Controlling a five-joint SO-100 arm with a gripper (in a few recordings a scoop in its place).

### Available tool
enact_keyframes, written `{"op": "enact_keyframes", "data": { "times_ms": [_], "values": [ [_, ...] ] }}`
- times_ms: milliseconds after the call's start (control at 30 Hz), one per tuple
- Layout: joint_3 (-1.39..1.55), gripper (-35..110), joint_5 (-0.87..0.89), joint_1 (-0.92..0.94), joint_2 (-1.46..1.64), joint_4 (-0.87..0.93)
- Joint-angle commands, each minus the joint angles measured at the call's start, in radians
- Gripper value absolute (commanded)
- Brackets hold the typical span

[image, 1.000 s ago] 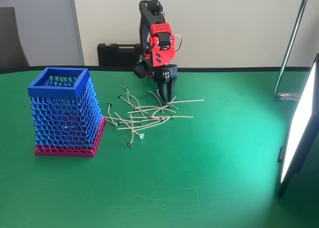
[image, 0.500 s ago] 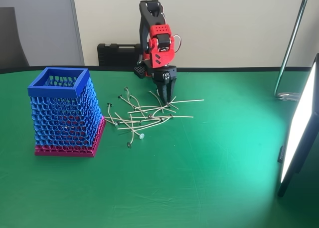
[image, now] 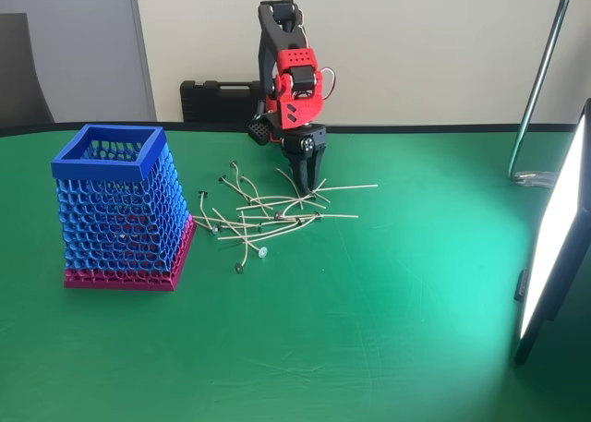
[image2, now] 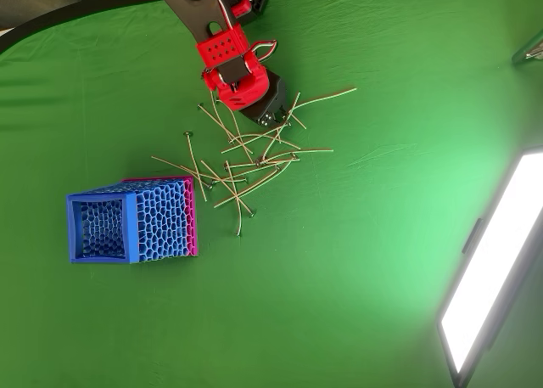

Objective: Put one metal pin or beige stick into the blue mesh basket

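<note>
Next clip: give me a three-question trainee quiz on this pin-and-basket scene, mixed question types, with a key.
1. True or false: the blue mesh basket stands upright on the green table.
2. In the fixed view, the end effector is: A) over the basket, B) down at the far edge of the pile of pins, C) beside the light panel.
3. Fill in: the basket's base is ____ in colour.

Key: 1 true; 2 B; 3 magenta-pink.
</note>
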Motion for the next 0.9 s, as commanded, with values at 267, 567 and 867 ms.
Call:
{"op": "enact_keyframes", "data": {
  "times_ms": [267,567,867],
  "values": [
    [0.014,14,-0.017,0.012,-0.008,-0.035],
    [0.017,9,-0.017,0.021,-0.015,-0.04],
    [0.014,1,-0.011,0.034,-0.031,-0.049]
  ]
}}
